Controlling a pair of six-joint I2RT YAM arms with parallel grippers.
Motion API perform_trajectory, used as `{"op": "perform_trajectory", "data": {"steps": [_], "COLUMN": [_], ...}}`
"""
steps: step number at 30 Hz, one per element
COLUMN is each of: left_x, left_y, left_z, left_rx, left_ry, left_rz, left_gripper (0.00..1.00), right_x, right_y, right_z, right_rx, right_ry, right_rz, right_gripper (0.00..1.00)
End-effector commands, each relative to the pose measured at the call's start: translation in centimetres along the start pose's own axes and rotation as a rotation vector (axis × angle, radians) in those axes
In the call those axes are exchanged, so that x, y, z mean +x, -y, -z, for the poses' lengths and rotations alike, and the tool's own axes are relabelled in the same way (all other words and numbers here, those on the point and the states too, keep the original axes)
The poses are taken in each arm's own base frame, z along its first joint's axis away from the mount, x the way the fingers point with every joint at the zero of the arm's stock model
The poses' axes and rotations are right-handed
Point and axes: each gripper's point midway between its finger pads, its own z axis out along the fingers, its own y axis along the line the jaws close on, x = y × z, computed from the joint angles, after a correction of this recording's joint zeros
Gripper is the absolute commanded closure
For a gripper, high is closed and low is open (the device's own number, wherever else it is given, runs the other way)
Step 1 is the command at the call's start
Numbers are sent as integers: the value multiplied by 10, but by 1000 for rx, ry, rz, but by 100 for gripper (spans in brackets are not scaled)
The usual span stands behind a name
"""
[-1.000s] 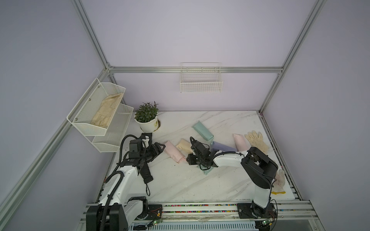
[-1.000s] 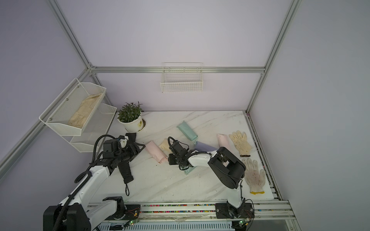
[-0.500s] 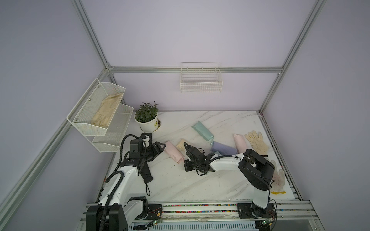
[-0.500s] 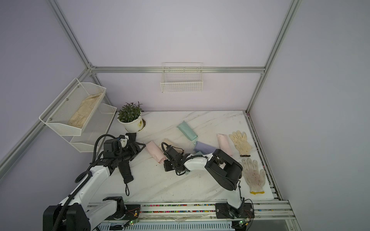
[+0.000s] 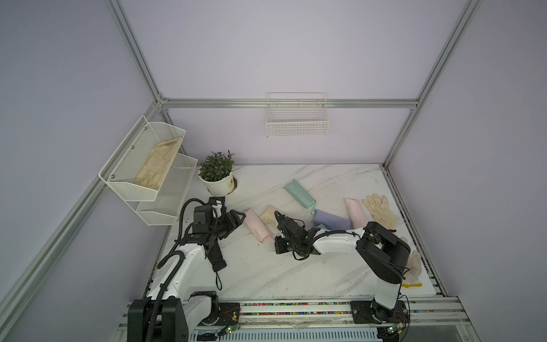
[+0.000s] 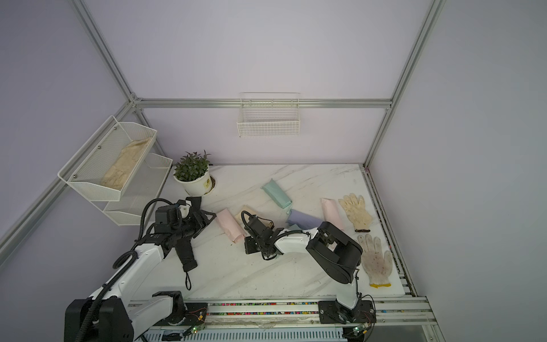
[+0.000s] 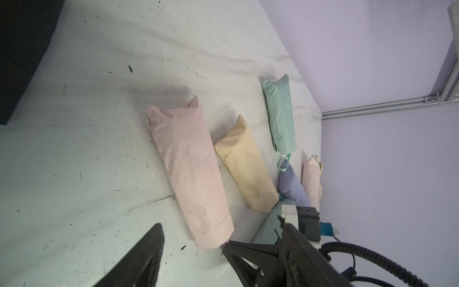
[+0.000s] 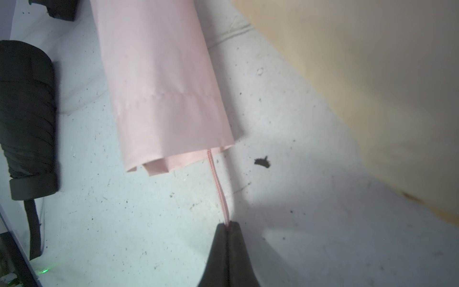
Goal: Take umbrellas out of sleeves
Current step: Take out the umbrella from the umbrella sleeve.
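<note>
Jaws, right gripper (image 8: 227, 225): I'm pinching pink cord (image 8: 215, 184) trailing from pink sleeve (image 8: 159, 74).
Jaws, left gripper (image 7: 190, 234): I'm holding them spread, empty, beside that sleeve.

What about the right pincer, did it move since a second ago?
Yes. In a top view the right pincer has slid away from the potted plant, toward the front rail, and is shut on the pink strap.
</note>
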Motion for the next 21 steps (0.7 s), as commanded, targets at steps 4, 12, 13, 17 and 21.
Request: {"op": "perform_trajectory", "data": {"steps": [4, 12, 13, 17, 21], "left_x": [-7, -19, -19, -32, -44], "left_y": [-4, -16, -24, -31, -31], "left_z": [-15, -55, -64, -80, -95], "left_rx": [-10, -25, -44, -66, -48], "left_ry": [11, -22, -38, -12, 0], "left_rz": [11, 66, 79, 91, 128], "left_gripper": [26, 26, 27, 29, 30], "right_x": [-1, 2, 2, 4, 5], "right_y": [-8, -12, -12, -8, -7], "right_z": [9, 10, 11, 15, 17], "right_rx": [-50, -86, -86, -77, -76], "right_ry": [13, 5, 5, 10, 11], "right_rz": [-16, -6, -7, -20, -22], "right_gripper": [100, 100, 100, 100, 100]}}
